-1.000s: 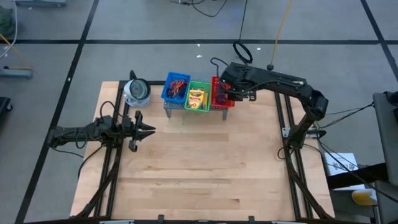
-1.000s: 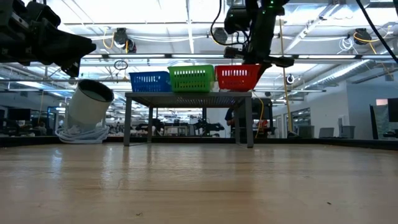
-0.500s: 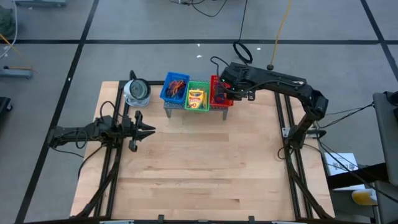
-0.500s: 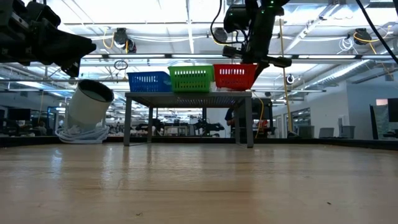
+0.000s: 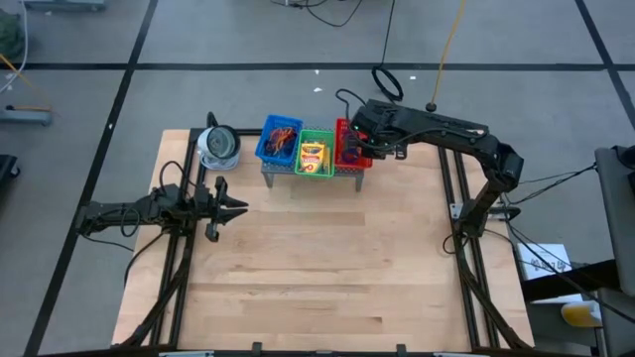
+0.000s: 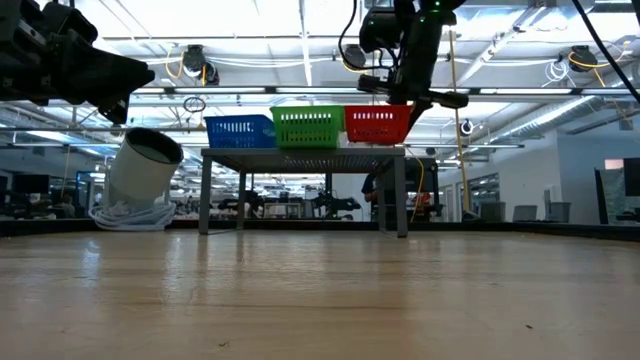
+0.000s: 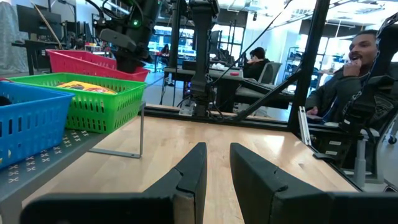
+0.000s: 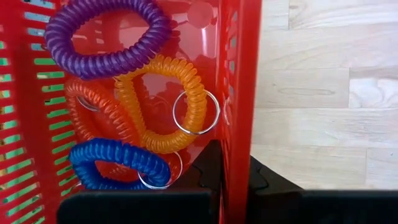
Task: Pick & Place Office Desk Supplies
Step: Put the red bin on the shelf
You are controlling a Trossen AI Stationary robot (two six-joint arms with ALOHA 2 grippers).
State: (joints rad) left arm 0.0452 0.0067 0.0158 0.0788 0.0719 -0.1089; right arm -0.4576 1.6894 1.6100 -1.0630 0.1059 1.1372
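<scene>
Right gripper (image 8: 233, 177) clenched on red basket (image 8: 239, 74) wall, coiled loops (image 8: 155, 106) just inside.

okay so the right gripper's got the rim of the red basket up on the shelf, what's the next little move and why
Probably release and lift clear. The right gripper is pinched shut on the red basket wall, and the basket looks level on the grey shelf, snug against the green basket, so it seems placed. The left gripper waits over the table's left side.
</scene>
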